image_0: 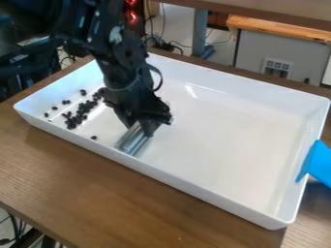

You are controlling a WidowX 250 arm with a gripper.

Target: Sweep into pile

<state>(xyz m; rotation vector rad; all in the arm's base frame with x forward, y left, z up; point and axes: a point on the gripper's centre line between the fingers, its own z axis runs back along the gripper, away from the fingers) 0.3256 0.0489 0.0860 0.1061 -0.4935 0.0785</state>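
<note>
The gripper (147,127) hangs down inside the left half of a large white tray (219,191), shut on a grey, shiny, blade-like tool (133,139). The tool's lower edge stands on the tray floor close to the near wall. Small black pieces lie to the left of the tool: several are bunched in a loose cluster (79,115). Others are scattered toward the tray's left end, and a single piece (94,137) lies near the front wall.
A blue object (318,164) overlaps the tray's right rim. The tray's raised walls surround the gripper, and the tray rests on a brown wooden table (97,189). Cables and a grey cabinet (259,55) stand behind the table.
</note>
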